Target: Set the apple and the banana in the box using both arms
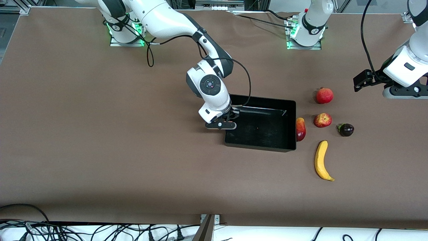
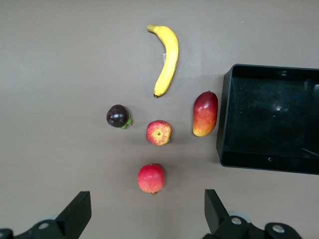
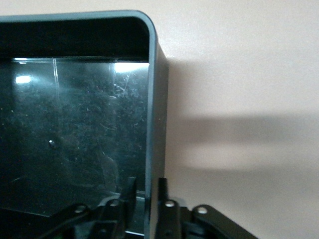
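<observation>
Nearest the front camera, on the brown desk (image 1: 100, 150), the banana (image 1: 322, 160), lying apart from the box (image 1: 260, 143) toward the left arm's end. Farther, just beside the box's wall, an oval red-and-yellow fruit (image 1: 300, 129); then the apple (image 1: 322, 120) and a dark purple fruit (image 1: 346, 129). Right gripper (image 1: 230, 117) at the box's wall toward the right arm's end, fingers (image 3: 162, 191) narrowly straddling the rim. Farther still, a plain red fruit (image 1: 324, 95). Left gripper (image 2: 147, 214) wide, holding nothing, up over the desk well apart from the box.
</observation>
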Robot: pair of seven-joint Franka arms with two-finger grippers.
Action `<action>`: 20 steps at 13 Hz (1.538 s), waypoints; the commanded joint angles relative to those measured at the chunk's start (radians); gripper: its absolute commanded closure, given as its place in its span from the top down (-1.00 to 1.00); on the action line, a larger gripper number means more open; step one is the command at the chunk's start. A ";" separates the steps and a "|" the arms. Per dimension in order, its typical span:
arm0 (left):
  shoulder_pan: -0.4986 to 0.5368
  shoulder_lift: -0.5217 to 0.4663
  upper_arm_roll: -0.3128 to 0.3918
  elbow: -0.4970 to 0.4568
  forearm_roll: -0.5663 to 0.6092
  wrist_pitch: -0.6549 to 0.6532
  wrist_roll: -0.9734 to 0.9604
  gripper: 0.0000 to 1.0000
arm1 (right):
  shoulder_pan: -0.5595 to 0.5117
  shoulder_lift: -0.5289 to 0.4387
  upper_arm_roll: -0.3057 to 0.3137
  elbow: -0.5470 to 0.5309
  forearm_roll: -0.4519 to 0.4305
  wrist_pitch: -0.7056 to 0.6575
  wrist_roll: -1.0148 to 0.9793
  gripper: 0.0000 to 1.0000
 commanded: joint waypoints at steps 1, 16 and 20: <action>0.002 0.008 -0.003 0.015 0.023 0.005 0.015 1.00 | 0.002 -0.030 -0.017 0.036 0.015 -0.077 0.006 1.00; -0.003 0.006 -0.011 -0.003 0.019 0.028 0.003 1.00 | -0.188 -0.721 -0.352 -0.314 0.007 -0.594 -0.557 1.00; -0.004 0.000 -0.011 -0.002 0.020 0.010 0.012 1.00 | -0.186 -0.867 -0.356 -0.456 -0.142 -0.596 -0.570 1.00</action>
